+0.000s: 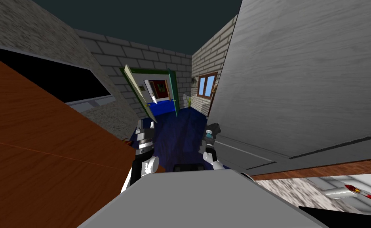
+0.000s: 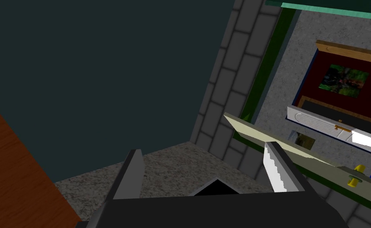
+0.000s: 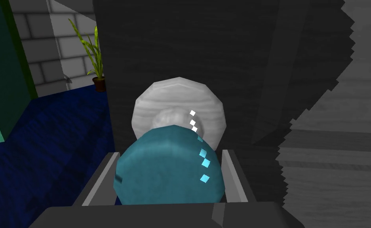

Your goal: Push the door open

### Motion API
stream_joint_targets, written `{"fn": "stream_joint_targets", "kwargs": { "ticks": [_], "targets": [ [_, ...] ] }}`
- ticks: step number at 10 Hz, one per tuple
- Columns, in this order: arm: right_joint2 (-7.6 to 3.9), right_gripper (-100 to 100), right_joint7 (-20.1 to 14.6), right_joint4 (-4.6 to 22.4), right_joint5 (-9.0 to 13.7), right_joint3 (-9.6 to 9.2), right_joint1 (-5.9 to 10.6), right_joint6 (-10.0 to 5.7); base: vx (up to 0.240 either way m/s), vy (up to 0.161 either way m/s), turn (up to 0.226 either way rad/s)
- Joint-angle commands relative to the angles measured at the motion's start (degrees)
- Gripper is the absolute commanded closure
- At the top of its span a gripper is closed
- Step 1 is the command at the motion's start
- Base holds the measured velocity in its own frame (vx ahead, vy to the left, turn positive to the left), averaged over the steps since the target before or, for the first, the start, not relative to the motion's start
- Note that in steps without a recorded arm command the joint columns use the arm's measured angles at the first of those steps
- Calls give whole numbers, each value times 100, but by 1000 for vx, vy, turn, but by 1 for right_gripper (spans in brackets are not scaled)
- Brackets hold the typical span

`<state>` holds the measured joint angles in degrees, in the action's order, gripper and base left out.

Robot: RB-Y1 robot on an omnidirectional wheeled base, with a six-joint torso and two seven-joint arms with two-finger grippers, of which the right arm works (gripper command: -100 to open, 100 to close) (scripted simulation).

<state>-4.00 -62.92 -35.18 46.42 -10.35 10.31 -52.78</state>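
A large grey door stands on my right, swung at an angle, with the blue floor visible past its edge. Its teal knob sits in front of a round grey plate on the door's dark face. My right gripper is shut on this knob, one finger against each side. In the head view the right gripper is at the door's far edge. My left gripper is held up to the left of it. The left gripper is open and holds nothing.
A brown wood surface slopes close on my left. Blue floor runs ahead to a cream door in a green frame, standing ajar. A potted plant stands by the brick wall, near a window.
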Motion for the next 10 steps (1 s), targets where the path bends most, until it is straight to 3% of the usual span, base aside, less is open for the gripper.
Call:
{"fn": "stream_joint_targets", "kwargs": {
  "ticks": [1,6,7,10],
  "targets": [
    [-26,100,-13,124,97,160,48,-120,123,41,-53],
    [64,100,37,152,239,358,70,-172,182,40,-62],
    [64,100,71,59,218,318,1,-100,80,10,-17],
    [-11,100,95,81,314,442,5,-149,155,16,-42]
  ]
}}
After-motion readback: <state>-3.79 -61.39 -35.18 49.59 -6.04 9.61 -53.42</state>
